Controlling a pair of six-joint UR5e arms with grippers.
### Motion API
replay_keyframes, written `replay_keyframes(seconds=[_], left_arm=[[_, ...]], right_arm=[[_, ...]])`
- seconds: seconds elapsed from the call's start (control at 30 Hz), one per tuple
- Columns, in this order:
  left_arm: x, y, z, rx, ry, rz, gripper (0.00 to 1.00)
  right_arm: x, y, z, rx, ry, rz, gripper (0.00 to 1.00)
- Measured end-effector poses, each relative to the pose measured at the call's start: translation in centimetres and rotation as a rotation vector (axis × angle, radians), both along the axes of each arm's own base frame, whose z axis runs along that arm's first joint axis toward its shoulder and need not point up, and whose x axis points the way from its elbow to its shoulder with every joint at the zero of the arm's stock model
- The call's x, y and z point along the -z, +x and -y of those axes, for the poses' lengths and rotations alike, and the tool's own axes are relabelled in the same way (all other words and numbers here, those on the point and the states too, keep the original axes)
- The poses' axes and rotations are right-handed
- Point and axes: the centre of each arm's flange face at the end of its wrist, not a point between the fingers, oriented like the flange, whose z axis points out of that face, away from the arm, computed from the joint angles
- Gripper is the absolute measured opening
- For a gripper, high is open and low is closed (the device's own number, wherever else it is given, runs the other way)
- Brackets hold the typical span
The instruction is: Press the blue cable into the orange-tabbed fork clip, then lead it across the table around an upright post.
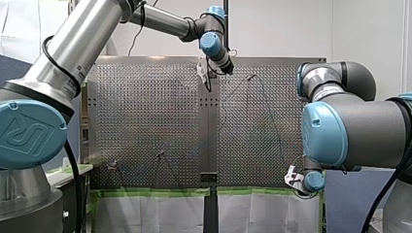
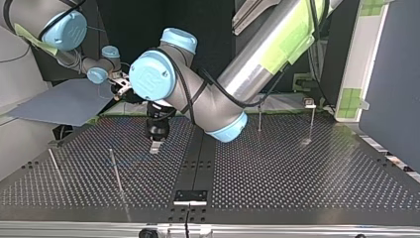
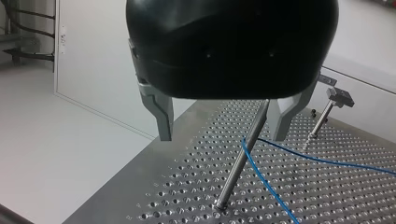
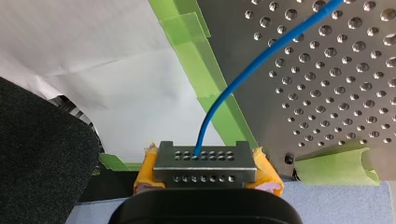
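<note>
Blue cable point(image 4: 243, 74): one end clamped in right jaws, yellow-padded and closed tight on it. It ran off ahead of them toward 1 o'clock, over green tape point(image 4: 205, 79) onto perforated counter point(image 4: 327, 93). Front view placed these jaws at counter's 5 o'clock corner, left jaws at its 12 o'clock edge. Left jaws: metal fingers point(image 3: 161, 112) spread wide, empty, upright post point(image 3: 240, 161) beyond them; cable bent at that post.
</note>
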Motion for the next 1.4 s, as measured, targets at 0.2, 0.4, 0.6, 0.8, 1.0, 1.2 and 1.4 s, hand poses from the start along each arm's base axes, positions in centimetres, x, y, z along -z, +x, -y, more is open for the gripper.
replay_keyframes(seconds=[0.2,0.4,0.6,0.8,1.0,1.2,1.4], left_arm=[[0.0,0.0,0.0,-0.001,-0.001,-0.001,1.00],[0.5,-1.2,0.2,-0.008,0.055,0.000,1.00],[0.3,-2.8,0.0,0.003,0.074,0.035,1.00],[2.0,-5.5,1.6,0.028,0.031,0.027,1.00],[4.4,-8.7,3.5,0.057,-0.021,0.005,1.00],[6.6,-12.0,5.3,0.115,-0.068,-0.018,1.00],[8.9,-13.9,5.9,0.144,-0.060,-0.014,1.00]], right_arm=[[0.0,0.0,0.0,-0.001,0.001,-0.002,0.00],[0.0,0.0,-0.1,-0.004,0.003,-0.002,0.00],[0.0,-0.1,-0.1,-0.004,0.005,-0.006,0.00],[0.1,-0.2,-0.2,-0.011,0.014,-0.023,0.00],[0.1,-0.2,-0.3,-0.022,0.021,-0.037,0.00],[0.1,-0.2,-0.3,-0.025,0.021,-0.039,0.00],[0.1,0.0,-0.4,-0.029,0.021,-0.040,0.00]])
